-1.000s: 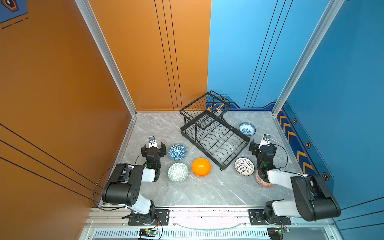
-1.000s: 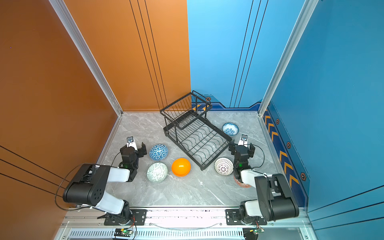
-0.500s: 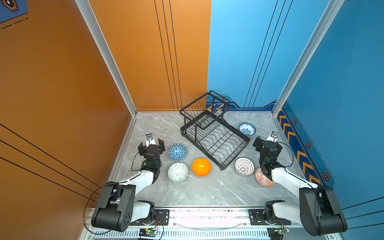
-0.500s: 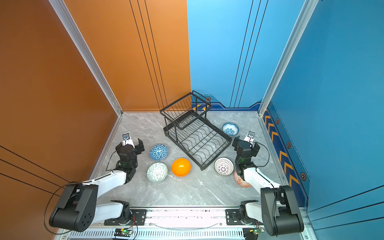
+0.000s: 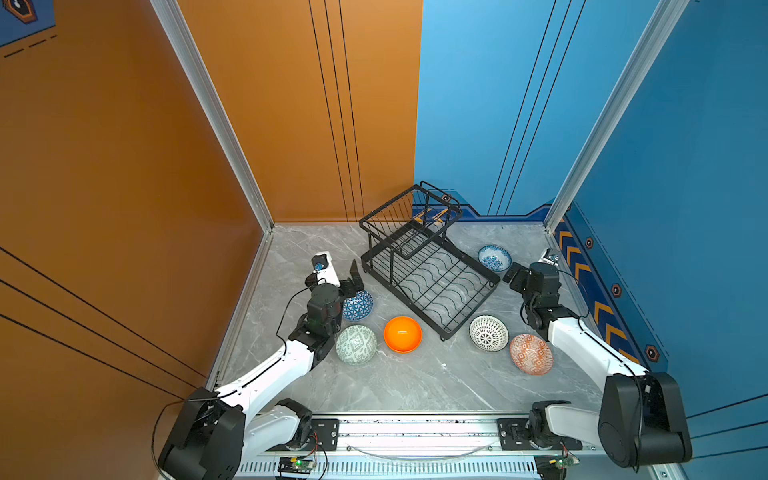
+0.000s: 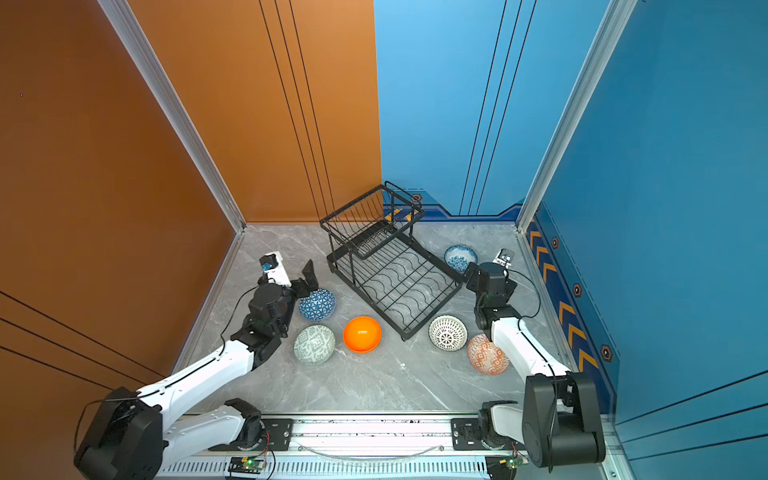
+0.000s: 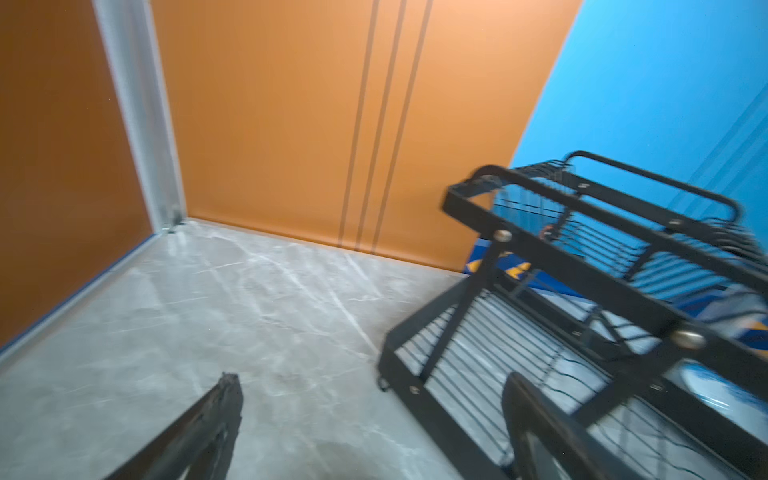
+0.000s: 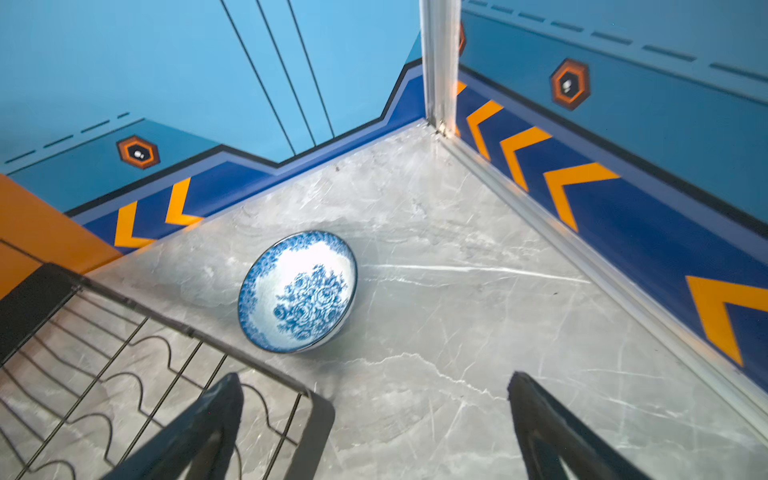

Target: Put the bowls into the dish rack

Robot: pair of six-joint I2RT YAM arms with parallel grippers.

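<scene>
The black wire dish rack [image 5: 399, 297] [image 6: 365, 293] stands slanted at the middle back with nothing in it. Six bowls lie on the marble floor around it: blue triangle-patterned [image 5: 359, 305], pale green [image 5: 356, 344], plain orange [image 5: 402, 333], white with black lattice [image 5: 488, 332], red-orange [image 5: 531, 354] and white-blue floral [image 5: 494, 257]. My left gripper [image 5: 334, 272] [image 7: 372, 380] hangs open and empty above the blue triangle bowl, beside the rack's [image 7: 582, 232] left corner. My right gripper [image 5: 528, 268] [image 8: 374, 378] is open and empty over the rack's right corner [image 8: 316, 415], just short of the floral bowl [image 8: 299, 291].
Orange walls close off the left and back left, blue walls the back right and right, with aluminium posts [image 5: 582, 137] in the corners. The right gripper sits close to the right wall's chevron strip [image 8: 582, 178]. The arms' mounting rail [image 5: 415, 428] runs along the front edge.
The left arm has stretched out from a folded pose, carrying its open gripper toward the back. The right forearm has uncovered most of the red-orange bowl. No bowl has moved.
</scene>
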